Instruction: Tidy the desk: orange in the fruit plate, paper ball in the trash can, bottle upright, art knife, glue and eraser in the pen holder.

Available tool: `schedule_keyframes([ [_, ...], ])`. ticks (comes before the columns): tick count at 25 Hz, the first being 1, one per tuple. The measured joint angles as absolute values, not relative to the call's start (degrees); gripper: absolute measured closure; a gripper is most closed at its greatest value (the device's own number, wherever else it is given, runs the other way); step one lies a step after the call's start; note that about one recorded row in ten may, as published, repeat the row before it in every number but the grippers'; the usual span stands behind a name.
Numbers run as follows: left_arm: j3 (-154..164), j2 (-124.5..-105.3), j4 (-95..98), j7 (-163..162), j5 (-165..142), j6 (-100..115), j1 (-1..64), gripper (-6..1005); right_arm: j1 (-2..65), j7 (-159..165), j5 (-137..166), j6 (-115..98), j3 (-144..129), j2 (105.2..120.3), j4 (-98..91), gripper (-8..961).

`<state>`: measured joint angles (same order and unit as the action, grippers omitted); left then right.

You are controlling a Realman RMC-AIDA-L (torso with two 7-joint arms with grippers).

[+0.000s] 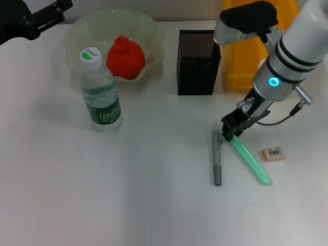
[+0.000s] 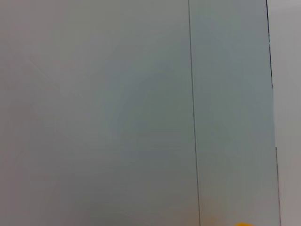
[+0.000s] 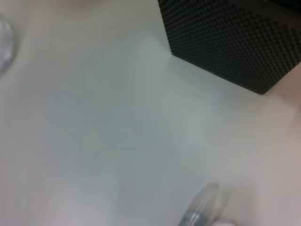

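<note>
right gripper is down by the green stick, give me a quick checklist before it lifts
1. Right gripper at the upper end of the green stick: ok.
2. Fingers closed on the stick: cannot tell.
3. Grey stick lies close beside it, may get nudged: not ok.
4. Pen holder upright, top open: ok.
5. Eraser apart from the stick: ok.
6. Left gripper parked at the far left, out of the way: ok.
</note>
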<state>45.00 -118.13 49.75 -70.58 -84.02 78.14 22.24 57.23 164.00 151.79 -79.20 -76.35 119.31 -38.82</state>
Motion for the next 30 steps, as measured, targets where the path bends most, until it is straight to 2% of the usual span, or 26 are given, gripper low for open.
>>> schedule_keyframes([
  [4,45.0,-118.12,49.9,-70.58,-84.02,78.14,22.33,258,53.68,162.93,151.54,-85.06,-71.48,118.84,-46.1,775],
  [5,45.0,-118.13,49.93,-70.58,-84.02,78.13,22.45,258,51.08,161.79,151.27,-89.45,-66.7,118.24,-51.18,775],
  [6,45.0,-118.13,49.93,-70.58,-84.02,78.13,22.45,258,51.08,161.79,151.27,-89.45,-66.7,118.24,-51.18,774],
  [9,44.89,-117.98,49.87,-70.58,-84.02,78.05,22.9,258,47.49,157.04,146.86,-95.87,-55.39,117.02,-56.5,774],
  [13,44.21,-117.96,49.74,-70.53,-84.0,77.53,23.52,258,42.2,142.45,127.93,-98.46,-41.39,114.93,-52.59,774],
  [15,43.39,-118.22,49.02,-69.66,-83.67,77.37,23.97,258,38.29,124.6,109.03,-95.42,-36.68,114.34,-43.09,774],
  [16,43.39,-118.22,49.02,-69.66,-83.67,77.37,23.97,258,38.29,124.6,109.03,-95.42,-36.68,114.34,-43.09,774],
  [19,43.47,-118.28,48.34,-69.3,-83.22,77.34,24.43,258,35.41,101.98,91.65,-92.02,-35.35,115.52,-32.37,773],
  [20,43.53,-118.29,48.26,-69.42,-83.18,77.34,24.6,258,34.31,86.43,83.37,-89.76,-35.36,117.56,-27.9,773],
  [21,43.53,-118.29,48.26,-69.42,-83.18,77.34,24.6,258,34.31,86.43,83.37,-89.76,-35.36,117.56,-27.9,773],
  [23,43.5,-118.3,48.01,-69.41,-83.17,77.37,24.69,258,33.95,74.02,78.27,-87.25,-35.77,119.28,-25.41,772],
  [30,43.26,-118.3,47.02,-69.17,-82.46,77.58,23.88,258,39.11,57.59,74.05,-75.09,-36.95,119.31,-16.54,769],
])
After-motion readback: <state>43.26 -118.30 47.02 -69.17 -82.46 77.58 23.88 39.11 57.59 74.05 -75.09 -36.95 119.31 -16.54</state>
